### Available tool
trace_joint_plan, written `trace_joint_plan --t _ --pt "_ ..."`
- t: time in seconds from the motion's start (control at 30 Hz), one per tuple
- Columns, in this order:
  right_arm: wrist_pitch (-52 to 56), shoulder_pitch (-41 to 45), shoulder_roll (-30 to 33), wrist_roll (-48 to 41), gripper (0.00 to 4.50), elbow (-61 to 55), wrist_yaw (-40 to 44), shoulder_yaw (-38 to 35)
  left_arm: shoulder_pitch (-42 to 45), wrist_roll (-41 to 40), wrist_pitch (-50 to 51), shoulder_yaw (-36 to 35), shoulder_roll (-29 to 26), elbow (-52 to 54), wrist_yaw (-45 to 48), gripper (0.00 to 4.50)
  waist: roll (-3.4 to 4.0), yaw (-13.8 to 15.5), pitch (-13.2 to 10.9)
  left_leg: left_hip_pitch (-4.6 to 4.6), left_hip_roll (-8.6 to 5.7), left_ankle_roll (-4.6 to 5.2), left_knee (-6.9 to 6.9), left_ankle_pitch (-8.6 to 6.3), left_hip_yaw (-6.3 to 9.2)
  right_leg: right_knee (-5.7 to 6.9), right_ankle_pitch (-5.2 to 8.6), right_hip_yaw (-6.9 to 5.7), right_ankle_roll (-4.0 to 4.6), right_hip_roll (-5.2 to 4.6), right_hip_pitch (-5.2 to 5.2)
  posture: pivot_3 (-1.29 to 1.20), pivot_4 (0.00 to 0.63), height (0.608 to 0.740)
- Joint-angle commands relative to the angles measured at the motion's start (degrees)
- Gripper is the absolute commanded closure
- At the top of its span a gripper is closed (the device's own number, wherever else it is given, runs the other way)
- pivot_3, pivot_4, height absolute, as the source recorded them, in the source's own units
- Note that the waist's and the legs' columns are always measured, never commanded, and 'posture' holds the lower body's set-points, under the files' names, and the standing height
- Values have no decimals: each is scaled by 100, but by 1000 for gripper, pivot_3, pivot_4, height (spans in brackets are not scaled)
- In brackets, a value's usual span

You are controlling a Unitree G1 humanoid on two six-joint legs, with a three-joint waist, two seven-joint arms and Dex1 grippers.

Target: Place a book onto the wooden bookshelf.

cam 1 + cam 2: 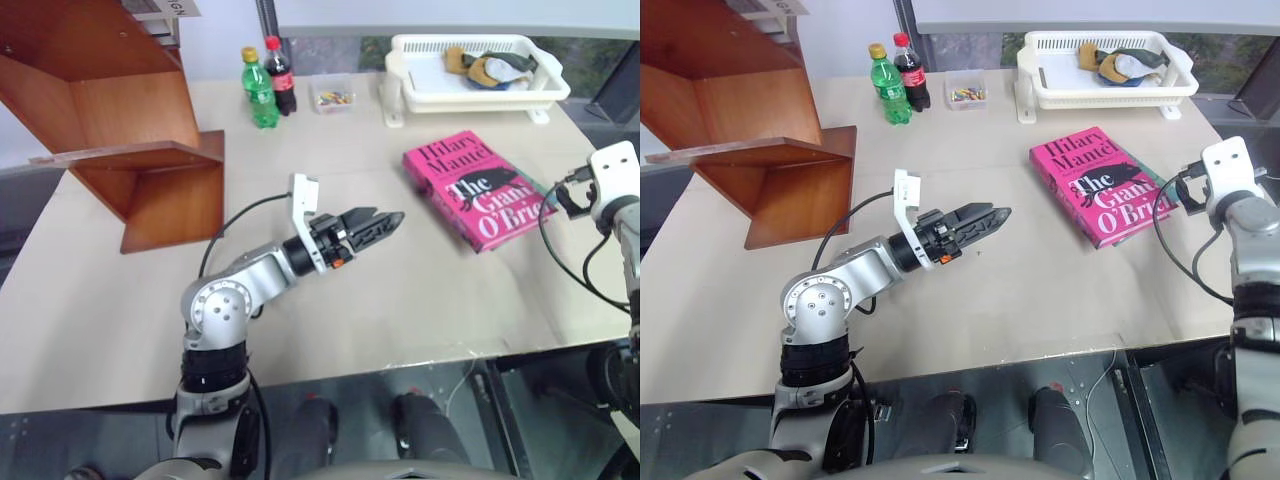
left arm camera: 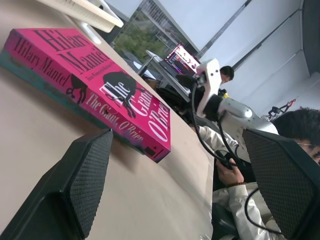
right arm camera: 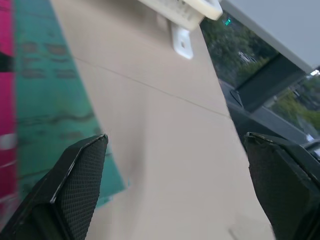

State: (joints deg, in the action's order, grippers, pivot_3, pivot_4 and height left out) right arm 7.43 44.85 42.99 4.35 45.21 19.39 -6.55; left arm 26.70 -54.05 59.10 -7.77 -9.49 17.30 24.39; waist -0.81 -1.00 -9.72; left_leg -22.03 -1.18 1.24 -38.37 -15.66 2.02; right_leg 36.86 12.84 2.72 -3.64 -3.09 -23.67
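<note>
Beige table (image 1: 420,290), window behind. Far left: wooden bookshelf (image 1: 120,130) stood on the table, compartments open. Behind it to the right, two bottles (image 1: 268,85) and a small clear box (image 1: 332,95). Mid-table: left gripper (image 1: 385,222) hovered low, jaws wide, nothing held, aimed toward the book. Pink book (image 1: 475,190) lay flat right of centre, cover up, on top of a teal book (image 3: 55,105). White basket (image 1: 480,75) sat behind it. Right gripper (image 3: 175,185) was at the book's right edge, jaws wide, empty.

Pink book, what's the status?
Both jaws open, empty. Pink book flat on table, untouched. Bookshelf far left. Path clear.
</note>
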Motion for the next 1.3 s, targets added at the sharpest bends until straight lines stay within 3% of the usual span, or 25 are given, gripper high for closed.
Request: trace_joint_plan --t 0.03,0.27,0.4,0.63,0.97,1.3 --pt "-413 633 187 259 0 893 -238 118 -7 -112 -118 30 -59 298 -33 50 0 1 0 0 0 0 1 0 0 -1 0 0 0 0 0 0 150 740" --pt "-588 1428 190 500 0 2247 -229 357 -137 -210 -170 32 -207 642 -81 50 0 -3 0 -3 1 0 5 0 1 -9 0 0 1 -1 0 0 150 740" --pt "-554 1531 211 568 0 2541 -154 432 -329 -181 -276 107 -642 1083 348 50 0 -8 -1 -5 2 -1 5 0 3 -9 0 -1 1 -3 -1 0 150 740" --pt "-738 1594 237 624 0 2760 26 452 -601 550 -1191 599 -1764 1631 1488 50 2 -46 -1 -3 -1 -1 6 0 -1 -9 0 2 1 -2 0 0 150 740" --pt "-951 1469 159 657 0 2872 125 463 -835 1019 -2718 637 -1906 1472 2600 50 2 -122 -1 -3 8 0 6 -1 -1 -9 1 1 2 -4 0 0 150 740" --pt "-1046 1403 113 410 0 2922 585 263 -871 978 -2944 545 -2005 1288 2829 50 2 -145 -2 -2 18 7 6 -4 -3 -8 0 3 1 -1 0 0 150 740"
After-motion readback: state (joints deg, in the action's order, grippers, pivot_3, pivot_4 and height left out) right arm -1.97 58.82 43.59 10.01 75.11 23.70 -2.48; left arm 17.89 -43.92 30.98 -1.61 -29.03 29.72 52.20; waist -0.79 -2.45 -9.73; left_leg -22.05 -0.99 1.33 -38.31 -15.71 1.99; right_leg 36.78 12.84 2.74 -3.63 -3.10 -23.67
